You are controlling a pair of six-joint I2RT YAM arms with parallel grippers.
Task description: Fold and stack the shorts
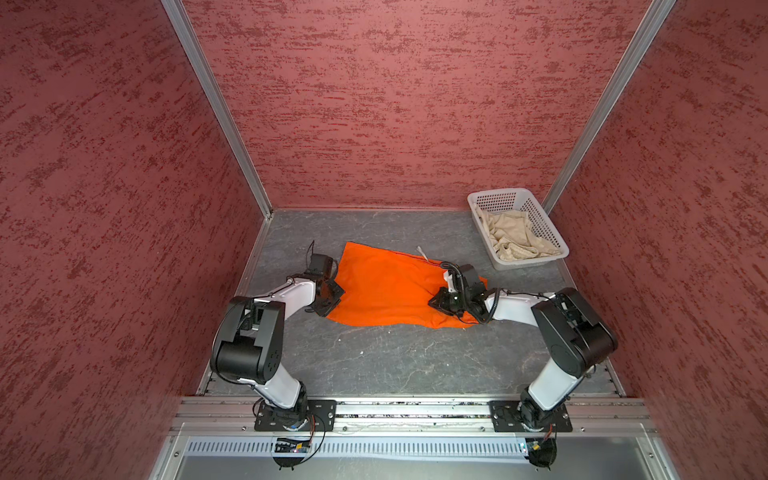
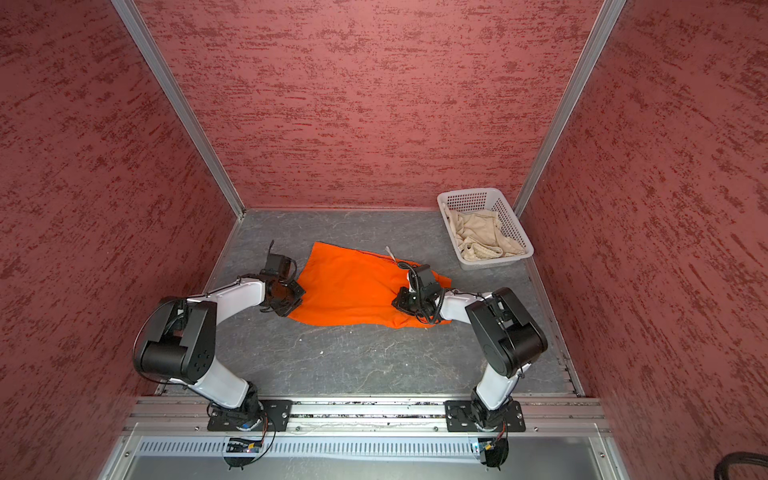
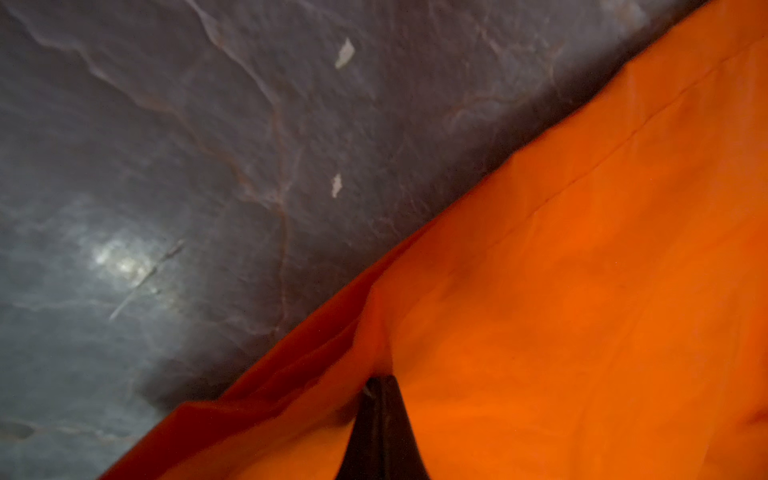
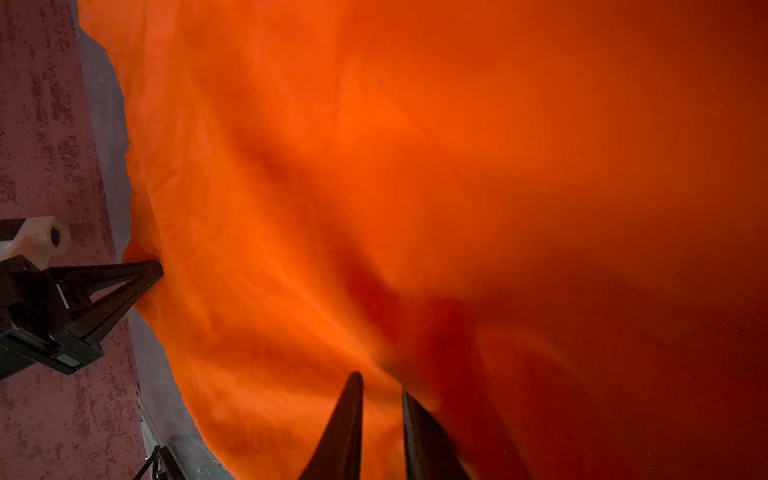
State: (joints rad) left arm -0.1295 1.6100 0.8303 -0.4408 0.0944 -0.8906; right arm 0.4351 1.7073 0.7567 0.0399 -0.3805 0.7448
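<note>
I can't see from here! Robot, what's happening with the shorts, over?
Left hand shut on orange shorts, at an edge. Right hand on same cloth, fingers slightly apart, grip unclear. Beige shorts lie in basket. Nothing in the way.

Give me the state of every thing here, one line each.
orange shorts: lying spread on the table
beige shorts: crumpled in the basket
basket: upright, holding the beige shorts
left gripper: shut on the orange shorts' edge
right gripper: jaws narrowly apart at the orange cloth, grip unclear

One orange shorts (image 1: 386, 286), one beige shorts (image 1: 515, 239), one basket (image 1: 540, 220), two pincers (image 3: 380, 380) (image 4: 379, 382).
</note>
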